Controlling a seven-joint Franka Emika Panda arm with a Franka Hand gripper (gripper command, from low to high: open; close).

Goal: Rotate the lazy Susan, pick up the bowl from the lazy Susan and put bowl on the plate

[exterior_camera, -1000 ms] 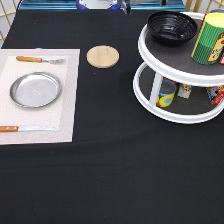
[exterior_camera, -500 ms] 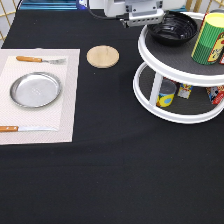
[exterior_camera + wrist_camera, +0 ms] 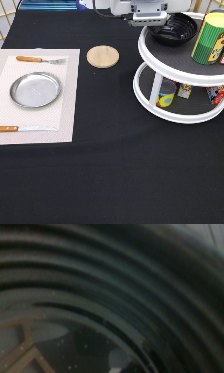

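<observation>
The glossy black bowl (image 3: 176, 29) sits on the top tier of the white lazy Susan (image 3: 150, 92), at the exterior view's top right. My gripper (image 3: 151, 22) hangs at the bowl's left rim, right against it. The wrist view is filled by the bowl's ribbed black inside (image 3: 125, 290) from very close. The silver metal plate (image 3: 35, 90) lies bare on a pale placemat (image 3: 67, 115) at the exterior view's left, far from the gripper.
A green and yellow can (image 3: 211, 39) stands on the top tier beside the bowl. Small cans and packets (image 3: 166, 94) sit on the lower tier. A wooden coaster (image 3: 103, 56) lies between mat and turntable. A fork (image 3: 40, 60) and knife (image 3: 25, 129) flank the plate.
The arm has come in from the exterior view's top and moved right and down to the bowl's left rim. The bowl and the other things have not moved.
</observation>
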